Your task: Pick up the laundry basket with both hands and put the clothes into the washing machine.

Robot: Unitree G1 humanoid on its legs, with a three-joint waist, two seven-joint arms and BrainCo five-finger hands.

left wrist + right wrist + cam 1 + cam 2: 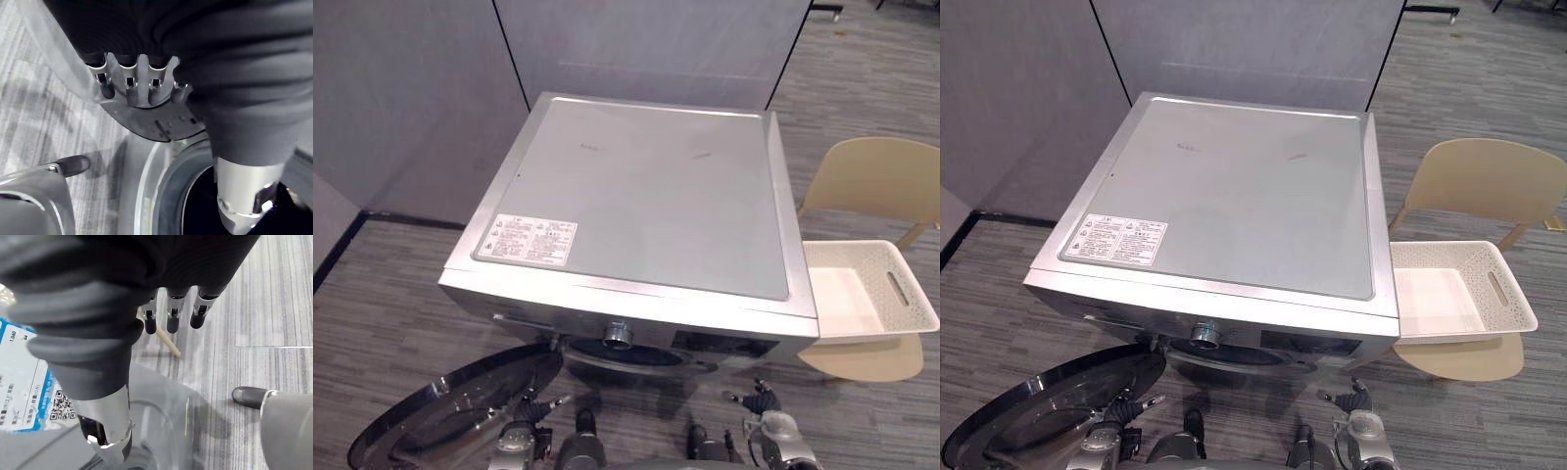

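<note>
The white laundry basket (pixel 913 294) sits on a beige chair (pixel 881 171) just right of the washing machine (pixel 646 186), its white bottom showing. The machine's door (pixel 450 416) hangs open, and the drum inside is dark. The left hand (pixel 142 98) and right hand (pixel 171 316) hang with fingers relaxed, holding nothing.

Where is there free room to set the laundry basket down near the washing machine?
The washing machine's top is bare behind the warning label. In front it is crowded: the open door, left robot hand and right robot hand. The laundry basket occupies the chair.
</note>
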